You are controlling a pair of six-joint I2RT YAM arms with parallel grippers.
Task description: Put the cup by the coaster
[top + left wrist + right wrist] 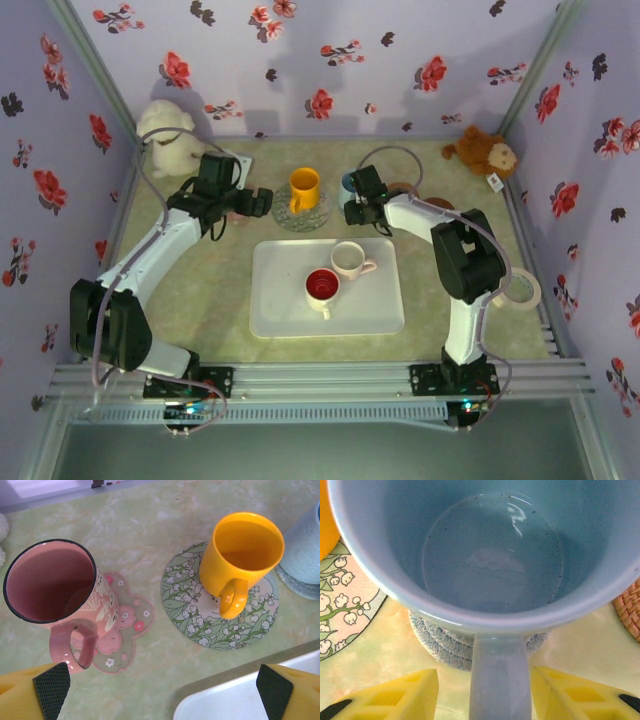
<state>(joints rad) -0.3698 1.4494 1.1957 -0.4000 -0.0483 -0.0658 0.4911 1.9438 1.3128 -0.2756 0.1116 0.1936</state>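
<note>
A light blue cup (490, 555) stands on a woven grey-blue coaster (440, 645), at the back of the table just right of centre (348, 184). Its handle (500, 680) points towards my right gripper (485, 700). The yellow fingers (395, 695) stand on either side of the handle with a gap on each side, so the gripper is open and not touching it. My left gripper (161, 695) is wide open and holds nothing. It hovers over the table between a pink mug (50, 585) and the tray corner (250, 700).
The pink mug sits on a flower-shaped coaster (125, 625), and a yellow mug (245, 555) on a round lily coaster (200, 620). The white tray (290, 310) holds a red cup (322, 285) and a pale pink cup (348, 259). A wicker coaster (630, 610) lies right of the blue cup. Plush toys (168, 135) (487, 152) sit in the back corners.
</note>
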